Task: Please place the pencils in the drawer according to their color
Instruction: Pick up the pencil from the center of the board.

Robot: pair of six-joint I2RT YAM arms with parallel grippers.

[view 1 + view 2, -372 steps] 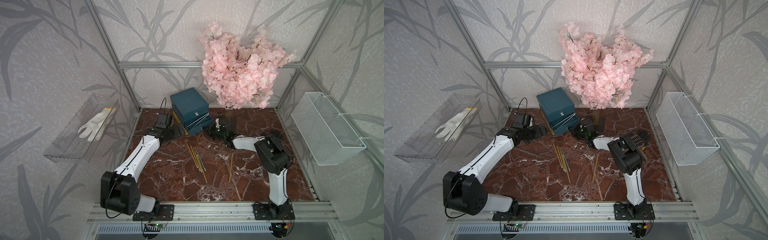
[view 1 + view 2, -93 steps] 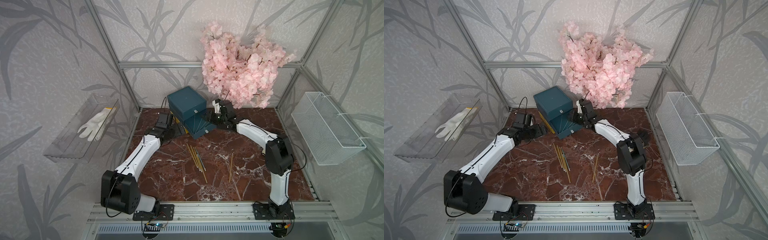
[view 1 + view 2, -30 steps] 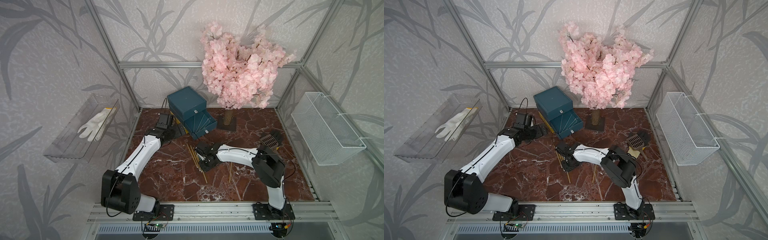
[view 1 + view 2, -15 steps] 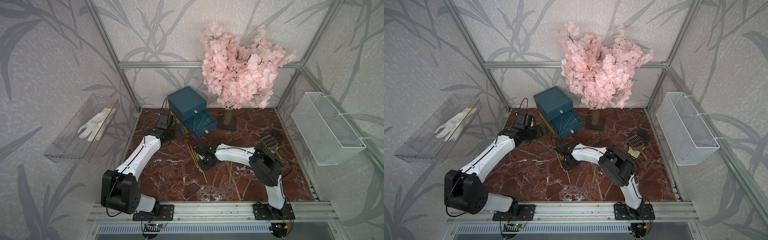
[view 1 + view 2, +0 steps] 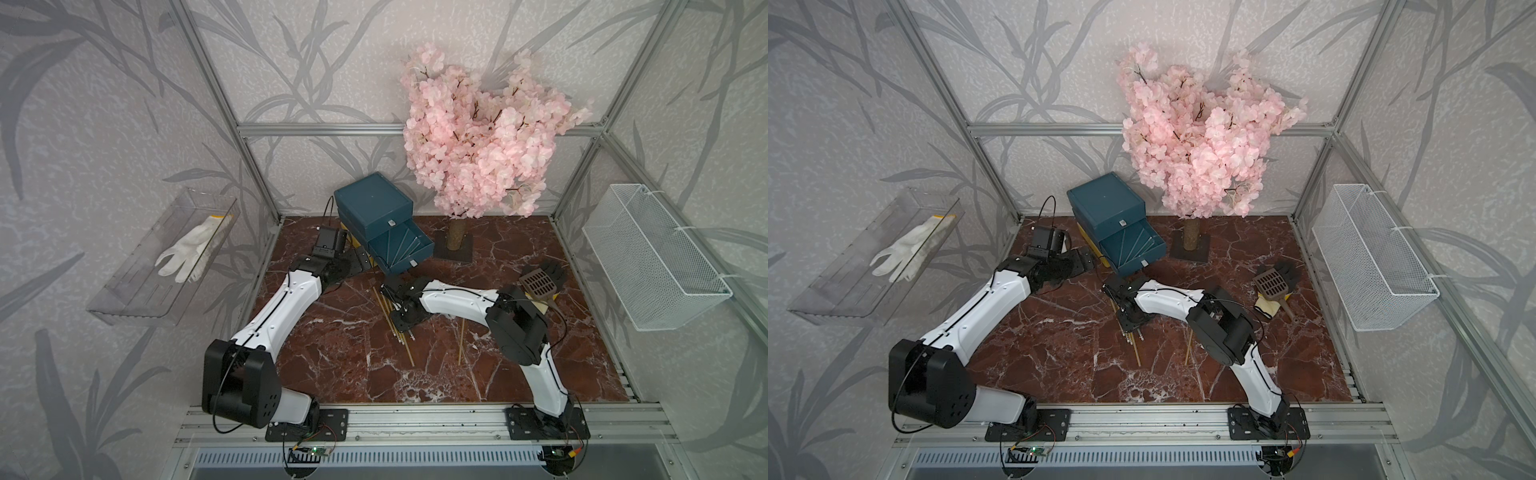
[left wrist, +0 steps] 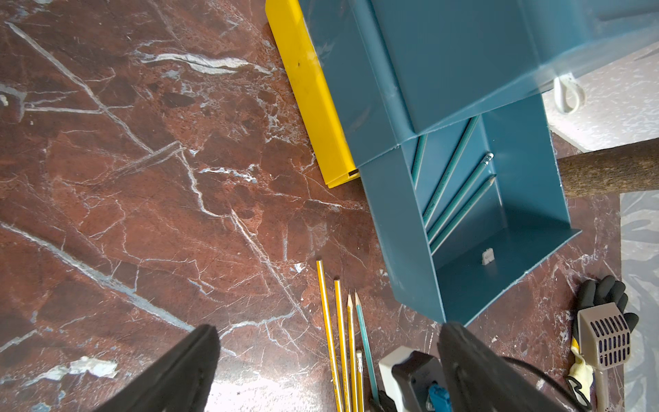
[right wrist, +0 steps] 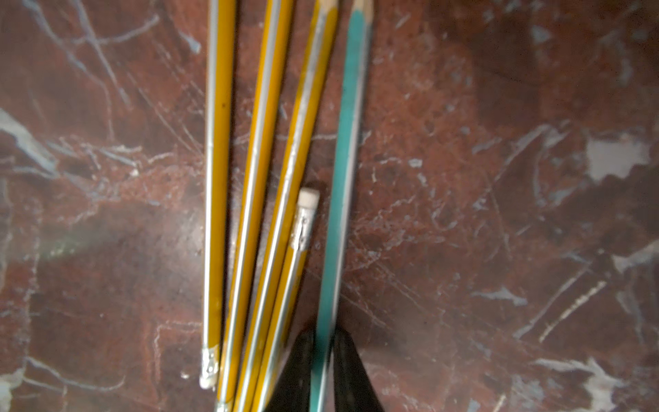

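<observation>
Yellow pencils [image 7: 219, 178]: you have five, four bunched on the table [image 5: 332, 357], one lone pencil [image 5: 460, 345] apart.
Teal pencils [image 6: 459, 196]: five, four in the open drawer [image 6: 499, 281], one teal pencil [image 7: 342, 178] in the bunch.
Drawers [image 5: 1117, 229]: three.

teal pencil [image 7: 341, 178] blurred, tip cropped, yellow drawer [image 6: 311, 92] mostly hidden

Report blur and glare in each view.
Right wrist view: soft throughout, the teal pencil smeared near the right tool. Left wrist view: sharp, with a bright glare patch on the table. Both top views: evenly lit, crisp.
</observation>
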